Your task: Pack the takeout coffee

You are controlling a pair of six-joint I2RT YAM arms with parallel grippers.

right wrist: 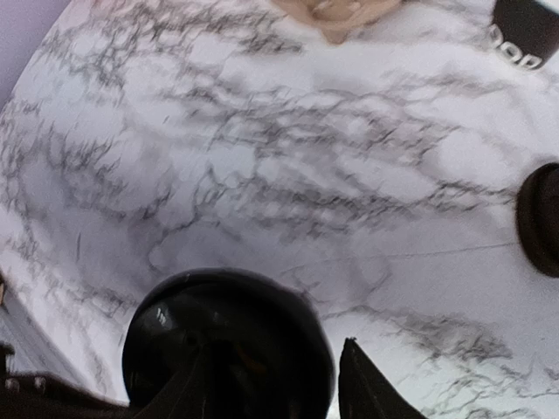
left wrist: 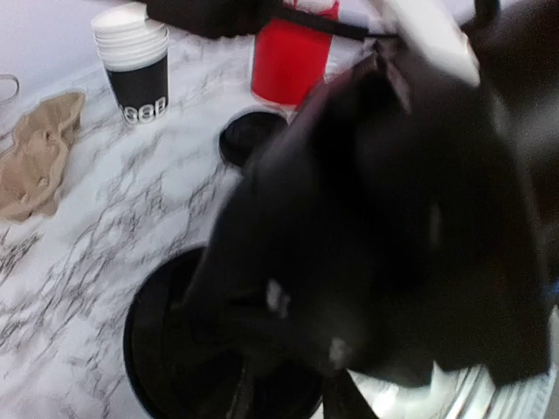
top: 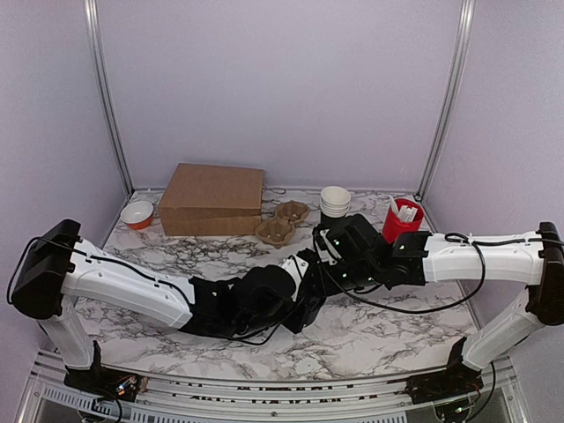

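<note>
Low over the marble-patterned desk [right wrist: 262, 157], the two arms meet near its middle, the left gripper [top: 304, 275] reaching in from the left and the right gripper [right wrist: 272, 358] from the right, their tips close together. Beneath them sits the black lid [right wrist: 236, 323], round and glossy, filling the bottom of both wrist views. From above it is hidden by the arms. Whether the coffee cup stands under it cannot be told, since no cup wall shows.

The right jaws stand apart: one finger crosses in front of the lid's left part, the other rises just beside its right edge. Whether either touches the lid cannot be told. The left jaws are partly covered by the dark, blurred bulk of the right gripper, but they are part open.

A second black disc [left wrist: 249, 135] lies flat on the desk, apart from the lid and near the foot of the red tub [left wrist: 293, 57]. Left of the tub stands a stack of cups [left wrist: 135, 61], white-rimmed, the outer one black with white print. Further left along the back are a brown pulp cup carrier [top: 282, 222], a closed cardboard box [top: 211, 198] and, near the left wall, a small orange-and-white bowl [top: 137, 214].
</note>
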